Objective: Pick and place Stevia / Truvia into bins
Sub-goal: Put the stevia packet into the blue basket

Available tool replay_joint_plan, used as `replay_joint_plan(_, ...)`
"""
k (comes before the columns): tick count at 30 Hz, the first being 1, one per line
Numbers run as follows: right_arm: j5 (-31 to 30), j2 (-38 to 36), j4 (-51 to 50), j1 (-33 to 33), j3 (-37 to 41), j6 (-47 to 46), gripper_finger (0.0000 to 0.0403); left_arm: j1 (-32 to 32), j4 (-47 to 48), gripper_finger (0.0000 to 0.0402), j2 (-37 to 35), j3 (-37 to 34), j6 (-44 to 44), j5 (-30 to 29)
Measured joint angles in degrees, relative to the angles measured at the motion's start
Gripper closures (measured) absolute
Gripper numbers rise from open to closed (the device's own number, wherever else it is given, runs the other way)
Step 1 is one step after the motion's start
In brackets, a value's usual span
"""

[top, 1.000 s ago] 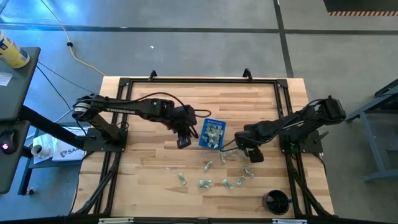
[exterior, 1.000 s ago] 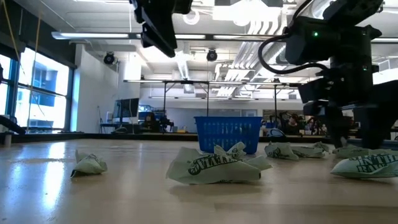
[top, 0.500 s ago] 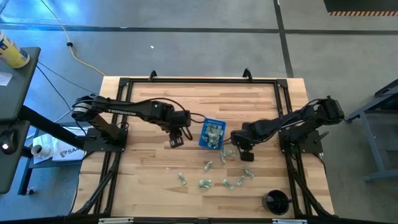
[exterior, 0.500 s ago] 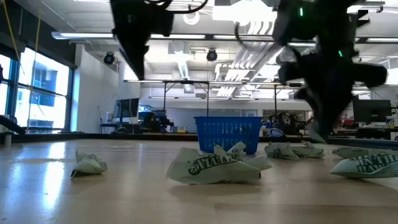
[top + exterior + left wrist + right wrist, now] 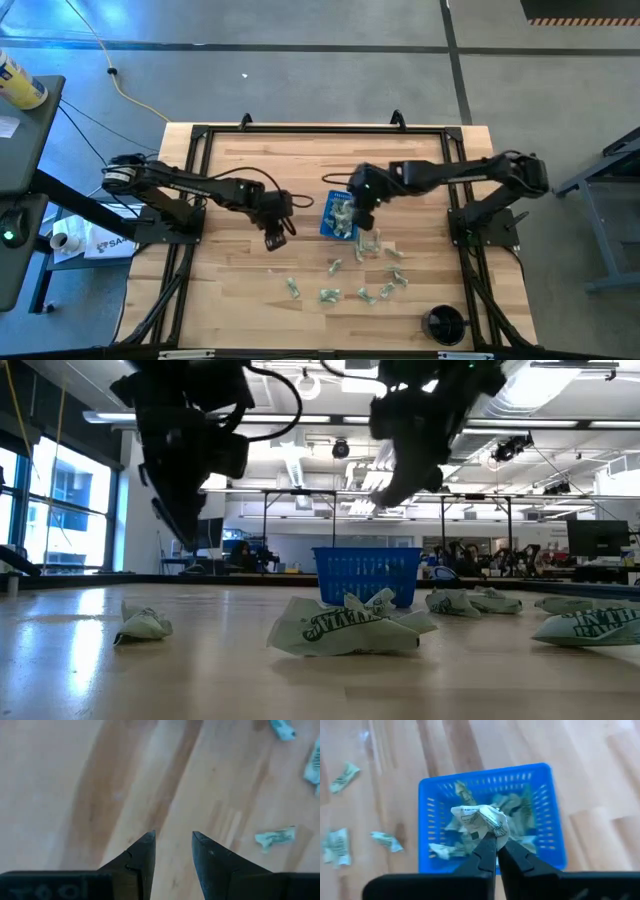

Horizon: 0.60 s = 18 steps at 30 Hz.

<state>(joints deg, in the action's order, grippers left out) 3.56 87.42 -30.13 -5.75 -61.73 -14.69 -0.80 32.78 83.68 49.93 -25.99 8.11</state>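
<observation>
A: Wooden counter [image 5: 240,250] status: what changed?

B: Right claw [image 5: 496,842] has travelled from the loose sachets [image 5: 362,272] to a position over the blue bin [image 5: 426,820], fingers clamped on one crumpled sachet [image 5: 480,819]. Left claw [image 5: 172,849] has retreated over bare wood, fingers apart, holding nothing.

A: Meaning?

B: Release is likely the next step.

A: Bin contents?

B: Several sachets already inside; about ten remain scattered on the counter nearby.

The right gripper [image 5: 495,844], now holding a sachet [image 5: 480,820], has moved over the blue bin [image 5: 547,840]; the left gripper [image 5: 172,842] has retreated toward the table's left edge.
</observation>
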Motion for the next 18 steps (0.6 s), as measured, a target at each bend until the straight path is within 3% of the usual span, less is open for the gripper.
replay_joint_plan(3, 2.9, 3.0, -0.4, -0.4, -2.0, -1.7, 0.0355, 0.0, 0.5, 0.0240, 0.0, -0.6, 0.9, 4.1)
replay_joint_plan(7, 2.9, 4.5, -1.7, -0.1, -3.7, -3.3, 0.0266, 0.0, 0.2, 0.0239, 0.0, -0.6, 5.3, 10.5)
replay_joint_plan(12, 1.8, 2.8, -7.5, 1.7, -4.9, -2.8, 0.0159, -1.4, 1.2, 0.0240, 0.0, -0.6, 14.8, 12.3)
replay_joint_plan(18, -7.8, -2.6, -14.0, 10.8, -6.3, -9.7, 0.0124, -4.0, 0.7, 0.0241, 0.0, -0.6, 26.0, 11.9)
